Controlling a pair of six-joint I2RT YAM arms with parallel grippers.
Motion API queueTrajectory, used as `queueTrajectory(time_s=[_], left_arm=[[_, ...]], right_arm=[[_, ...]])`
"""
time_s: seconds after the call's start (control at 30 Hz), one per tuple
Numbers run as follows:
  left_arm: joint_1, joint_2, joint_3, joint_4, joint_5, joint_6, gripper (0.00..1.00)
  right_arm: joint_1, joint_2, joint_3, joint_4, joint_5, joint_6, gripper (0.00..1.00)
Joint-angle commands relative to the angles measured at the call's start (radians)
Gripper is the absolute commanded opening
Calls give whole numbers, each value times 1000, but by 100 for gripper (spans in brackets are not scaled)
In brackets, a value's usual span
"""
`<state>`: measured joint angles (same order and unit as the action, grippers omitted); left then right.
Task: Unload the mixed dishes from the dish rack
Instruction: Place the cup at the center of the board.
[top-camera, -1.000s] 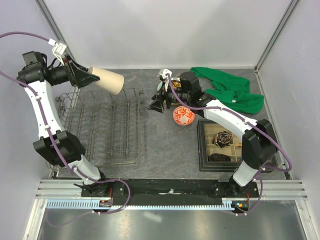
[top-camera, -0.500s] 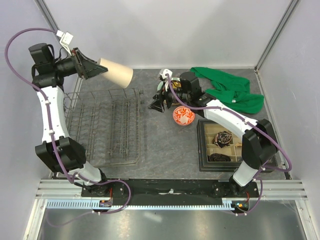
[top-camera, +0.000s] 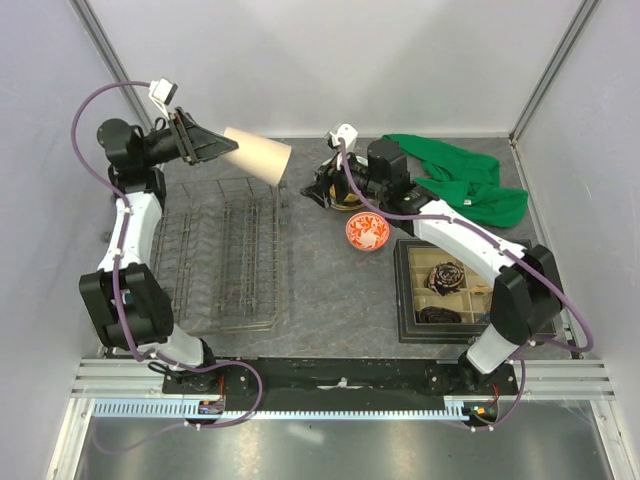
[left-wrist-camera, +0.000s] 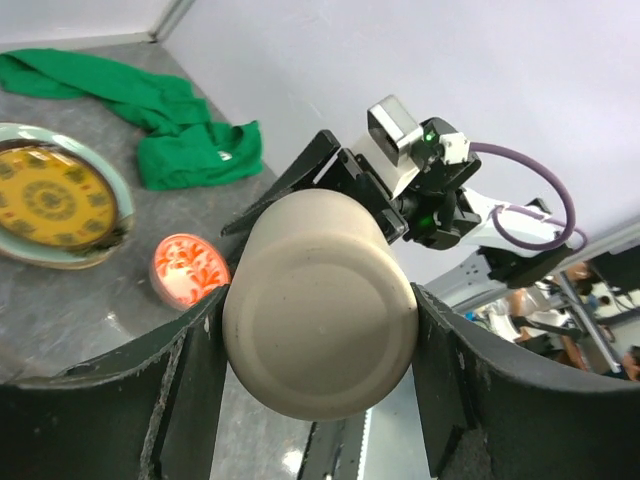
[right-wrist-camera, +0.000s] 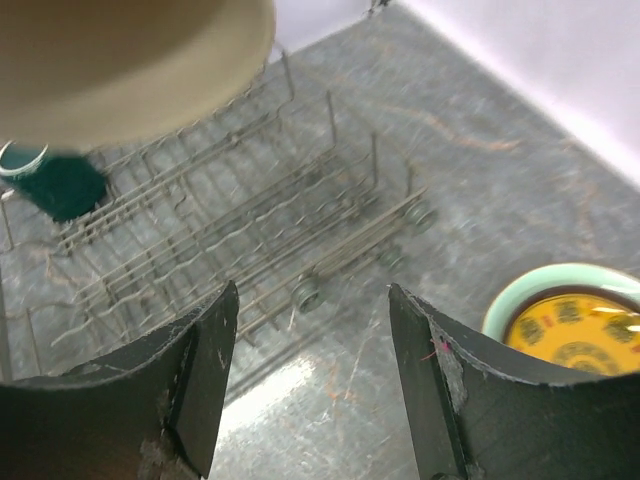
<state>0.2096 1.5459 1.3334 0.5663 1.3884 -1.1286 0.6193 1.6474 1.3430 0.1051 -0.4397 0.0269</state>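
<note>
My left gripper (top-camera: 232, 148) is shut on the plain beige cup (top-camera: 262, 160), which it holds on its side in the air over the far right corner of the dish rack (top-camera: 230, 260). In the left wrist view the cup's base (left-wrist-camera: 320, 320) fills the gap between both fingers. My right gripper (top-camera: 322, 190) hangs open and empty by the yellow-gold plate (top-camera: 340, 200). That plate (right-wrist-camera: 575, 320) has a pale green rim. Beside it on the table sits the red-and-white bowl (top-camera: 367, 232). A dark green mug (right-wrist-camera: 55, 185) shows at the rack (right-wrist-camera: 250, 220) in the right wrist view.
A black compartmented tray (top-camera: 405, 290) with dark items lies at the right front. A green cloth (top-camera: 460, 180) is bunched at the far right. White walls close in the back and both sides.
The left arm has swung the cup rightward from the middle of the rack's far edge to its far right corner. The right gripper has shifted slightly right, over the plate.
</note>
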Motion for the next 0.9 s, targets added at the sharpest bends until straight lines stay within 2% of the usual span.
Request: queueTrajectory(time_s=[0.0, 0.07, 0.53, 0.87], left_arm=[[-41, 11, -60, 374, -32, -321, 1], [-50, 3, -80, 334, -45, -281, 1], [-105, 13, -183, 394, -97, -300, 1], [-170, -7, -255, 415, -129, -289, 1]], right_arm=[[-6, -93, -8, 90, 56, 21, 69], [-7, -106, -18, 108, 52, 34, 68], [-21, -133, -51, 188, -31, 163, 66], [-21, -126, -64, 212, -51, 176, 63]])
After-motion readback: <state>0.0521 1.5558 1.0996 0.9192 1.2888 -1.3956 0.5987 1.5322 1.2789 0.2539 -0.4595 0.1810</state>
